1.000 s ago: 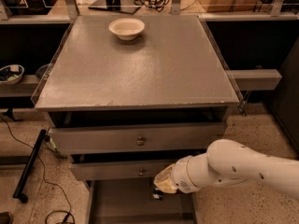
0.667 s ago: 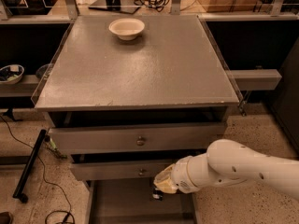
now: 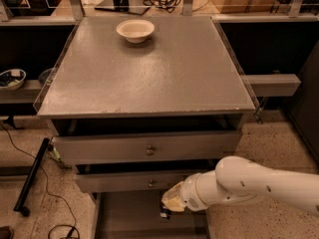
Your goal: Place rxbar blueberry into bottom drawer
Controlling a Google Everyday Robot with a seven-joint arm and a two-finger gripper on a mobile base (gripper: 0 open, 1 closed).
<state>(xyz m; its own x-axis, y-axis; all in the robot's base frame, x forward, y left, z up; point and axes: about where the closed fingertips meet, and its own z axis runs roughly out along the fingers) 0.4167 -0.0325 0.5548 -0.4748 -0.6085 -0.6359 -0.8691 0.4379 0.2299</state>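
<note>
- Camera view: the gripper (image 3: 169, 205) has sunk slightly and hangs over the open bottom drawer (image 3: 127, 214).
- The rxbar blueberry (image 3: 164, 214) appears clamped at its tip, above the drawer floor.
- Release looks imminent.

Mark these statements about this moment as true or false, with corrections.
1. A cream bowl sits on the cabinet top, near its far edge. True.
2. The claw hangs above the cabinet top beside the bowl. False: it is low down, in front of the middle drawer and over the bottom drawer.
3. The bottom drawer stands open, its flat floor showing. True.
4. The white arm reaches in from the picture's left side. False: it comes in from the picture's right side.
</note>
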